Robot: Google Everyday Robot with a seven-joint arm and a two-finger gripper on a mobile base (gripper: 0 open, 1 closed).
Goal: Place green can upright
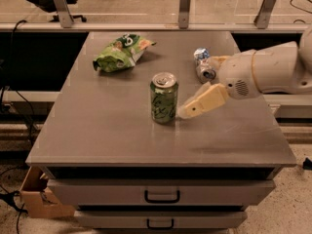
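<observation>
Green can point(164, 97) stands upright near the middle of the desk point(92, 126). Gripper point(198, 86) is just to its right, fingers spread apart, holding nothing. Bare surface lies left and front of the can, toward the edges. Snack bag point(122, 51) and silver can point(204, 65) lie behind.

Green can point(164, 97): glossy printed metal with a shiny silver top. Gripper point(197, 87), just right of the can with fingers spread, is smooth matt cream plastic. Table point(97, 130) is dull brushed grey metal; snack bag point(122, 51) is crinkly glossy foil.
</observation>
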